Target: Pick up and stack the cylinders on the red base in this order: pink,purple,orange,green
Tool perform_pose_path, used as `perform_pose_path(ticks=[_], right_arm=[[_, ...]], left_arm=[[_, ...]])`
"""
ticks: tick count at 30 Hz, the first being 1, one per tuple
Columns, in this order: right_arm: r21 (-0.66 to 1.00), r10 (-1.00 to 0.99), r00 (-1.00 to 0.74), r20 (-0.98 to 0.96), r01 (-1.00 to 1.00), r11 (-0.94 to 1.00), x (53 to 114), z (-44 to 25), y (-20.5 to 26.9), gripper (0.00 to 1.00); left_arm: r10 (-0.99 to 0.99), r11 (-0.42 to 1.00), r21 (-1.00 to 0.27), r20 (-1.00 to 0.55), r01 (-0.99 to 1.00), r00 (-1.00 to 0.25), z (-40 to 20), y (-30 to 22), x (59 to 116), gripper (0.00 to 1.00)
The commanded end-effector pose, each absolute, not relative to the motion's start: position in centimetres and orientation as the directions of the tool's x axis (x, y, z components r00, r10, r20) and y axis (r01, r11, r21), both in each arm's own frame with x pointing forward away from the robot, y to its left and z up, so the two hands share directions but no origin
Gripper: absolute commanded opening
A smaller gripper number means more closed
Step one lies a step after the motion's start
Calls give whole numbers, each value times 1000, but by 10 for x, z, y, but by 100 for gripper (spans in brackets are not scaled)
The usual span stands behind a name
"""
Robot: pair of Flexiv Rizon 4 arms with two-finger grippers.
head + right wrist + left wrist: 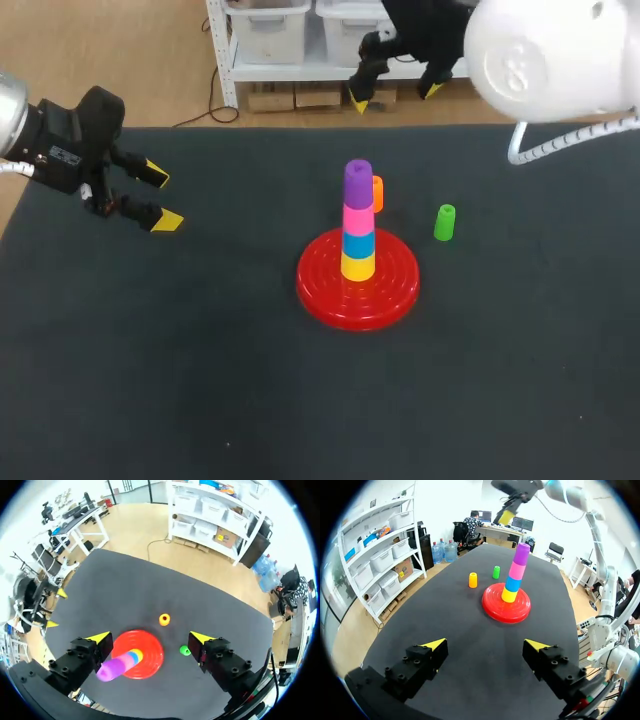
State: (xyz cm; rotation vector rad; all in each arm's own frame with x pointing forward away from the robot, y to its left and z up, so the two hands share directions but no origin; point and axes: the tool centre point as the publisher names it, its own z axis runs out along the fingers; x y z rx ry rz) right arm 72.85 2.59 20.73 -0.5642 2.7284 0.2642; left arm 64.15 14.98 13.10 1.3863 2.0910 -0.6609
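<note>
Now left gripper [160, 198] and right gripper [396, 95] are hanging spread; orange cylinder [377, 192] is peeking behind stack [358, 222], green cylinder [445, 222] standing right.

In the head view the orange cylinder [377, 192] is mostly hidden behind the stack [358, 222], only its right edge showing. The left arm [18, 120] is cut off by that view's left edge, the right arm [550, 55] by its top and right edges. In the right wrist view the stack covers part of the red base [150, 652].
</note>
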Motion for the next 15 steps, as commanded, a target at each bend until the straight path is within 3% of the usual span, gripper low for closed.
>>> perform_pose_path(ticks=[1, 15], right_arm=[[104, -350, -878, -326, -401, 910, 759, 171, 38, 100], [30, -352, -920, -173, -363, 931, 771, 86, 36, 100]], left_arm=[[664, 350, -101, -674, 931, -322, 130, 151, 641, 100], [664, 350, -101, -674, 931, -322, 130, 151, 641, 100]])
